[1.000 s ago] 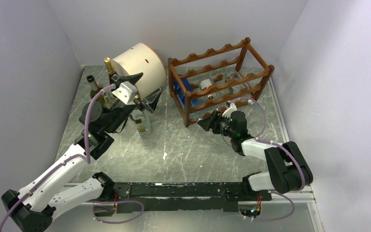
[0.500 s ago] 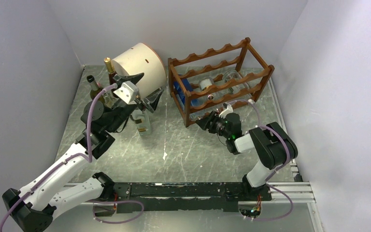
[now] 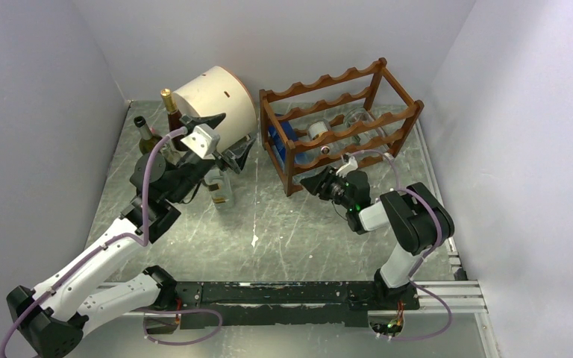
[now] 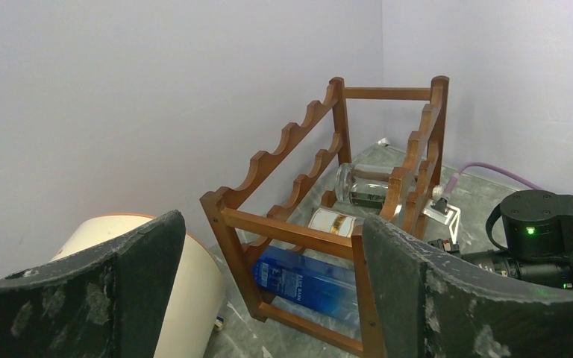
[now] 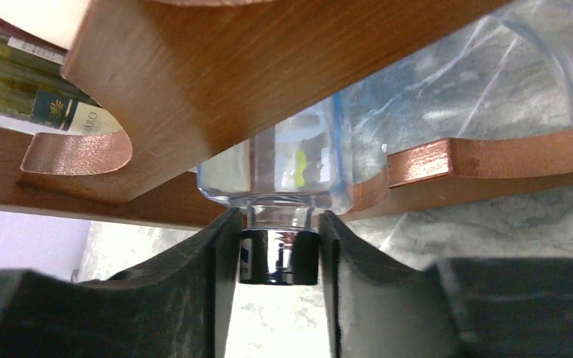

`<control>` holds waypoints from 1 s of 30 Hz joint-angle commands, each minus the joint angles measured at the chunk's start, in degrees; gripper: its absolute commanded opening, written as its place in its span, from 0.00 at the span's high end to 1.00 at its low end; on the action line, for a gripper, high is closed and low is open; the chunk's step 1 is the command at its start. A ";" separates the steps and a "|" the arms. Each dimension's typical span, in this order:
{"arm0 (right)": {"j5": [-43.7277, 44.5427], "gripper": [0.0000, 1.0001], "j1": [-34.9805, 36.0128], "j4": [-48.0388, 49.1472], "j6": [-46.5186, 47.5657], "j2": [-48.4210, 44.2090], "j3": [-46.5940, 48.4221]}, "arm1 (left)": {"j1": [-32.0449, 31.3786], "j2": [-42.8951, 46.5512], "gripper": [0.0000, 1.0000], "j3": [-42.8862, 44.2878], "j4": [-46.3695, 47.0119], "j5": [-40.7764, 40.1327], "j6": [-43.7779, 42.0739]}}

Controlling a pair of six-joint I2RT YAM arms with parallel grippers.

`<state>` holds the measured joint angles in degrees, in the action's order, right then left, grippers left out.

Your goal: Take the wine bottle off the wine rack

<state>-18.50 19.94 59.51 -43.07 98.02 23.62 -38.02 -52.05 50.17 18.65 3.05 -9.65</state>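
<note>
On the lowest tier of the wine rack (image 3: 343,78), at its near front, the wine bottle (image 5: 298,164) lies on its side. It is blue glass, with its neck pointing out over the wavy front rail toward the arms. In the right wrist view its shoulder sits just behind the reddish-brown rail (image 5: 216,67), and its dark cap (image 5: 278,257) juts out below.

The right gripper (image 5: 280,231) meets the bottle head-on. One dark finger presses each side of the cap, no gap shows on either side, and the gripper is clamped on the bottle's end. From above, the right gripper (image 3: 317,182) sits low against the front foot of the rack, with the arm folded behind it.

Beside the wine bottle in the rack lies a white-labelled bottle (image 4: 336,221).

The left gripper (image 3: 220,140) hangs well apart from the rack. It is raised above the table (image 3: 268,224) just in front of the cream drum (image 3: 216,97). Its fingers (image 4: 82,298) are spread wide and hold nothing.

A small clear bottle (image 3: 222,188) stands upright below it. Two more upright bottles (image 3: 143,133) stand near the left wall.
</note>
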 commanded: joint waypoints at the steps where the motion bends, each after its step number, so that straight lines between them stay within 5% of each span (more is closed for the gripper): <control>1: 1.68 0.61 0.36 -0.10 0.90 -2.13 -0.14 | 0.33 0.27 0.08 0.01 1.43 0.63 -0.47; 10: 0.84 0.87 0.44 -4.01 0.25 -11.32 -4.87 | 0.32 -0.79 0.08 0.16 1.21 1.19 -0.22; 30: -0.44 1.00 0.29 -26.19 3.92 -36.07 -14.49 | 0.33 -2.70 0.10 0.09 0.49 0.69 -2.55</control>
<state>-16.12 19.94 37.60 -41.91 64.60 8.23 -38.02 -54.13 50.17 18.20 3.92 -10.22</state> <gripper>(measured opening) 0.412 0.905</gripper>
